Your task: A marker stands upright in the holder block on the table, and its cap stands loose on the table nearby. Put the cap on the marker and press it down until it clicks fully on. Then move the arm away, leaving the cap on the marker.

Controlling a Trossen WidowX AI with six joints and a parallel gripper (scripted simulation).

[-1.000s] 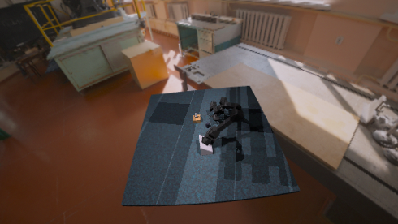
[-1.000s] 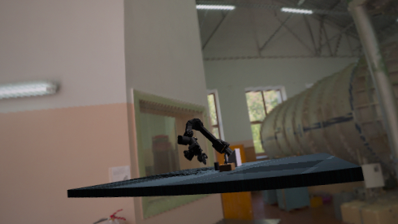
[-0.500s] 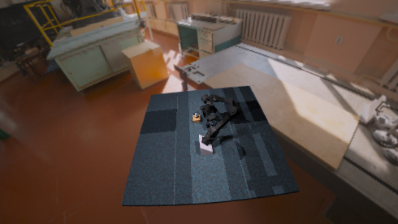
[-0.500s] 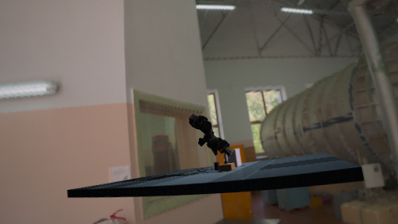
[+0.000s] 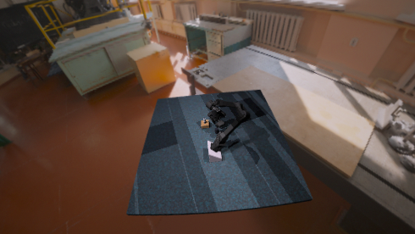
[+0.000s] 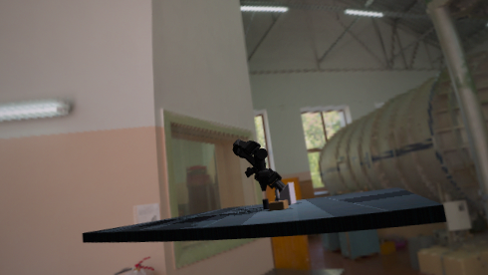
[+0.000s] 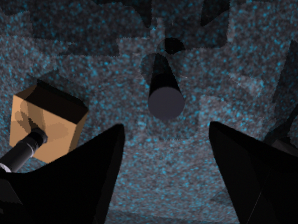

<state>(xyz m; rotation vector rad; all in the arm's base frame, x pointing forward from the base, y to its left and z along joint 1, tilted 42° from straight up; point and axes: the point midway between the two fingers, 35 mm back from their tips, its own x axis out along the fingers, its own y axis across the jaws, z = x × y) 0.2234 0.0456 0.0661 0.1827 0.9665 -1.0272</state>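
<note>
The dark cap [image 7: 165, 96] stands upright on the table, in the middle of the wrist view. The tan holder block [image 7: 48, 124] [image 5: 205, 126] [image 6: 279, 204] lies to its left, with the dark marker [image 7: 23, 149] standing in it. My gripper [image 7: 166, 129] [image 5: 216, 115] [image 6: 266, 189] is open and hangs above the cap, one finger on each side of it and clear of it. The fingers hold nothing. In the top view the arm hides the cap.
The arm's white base [image 5: 214, 155] stands on the dark blue table top [image 5: 178, 182] [image 6: 349, 211], a little in front of the holder block. A wide tan bench [image 5: 305, 114] borders the table on the right.
</note>
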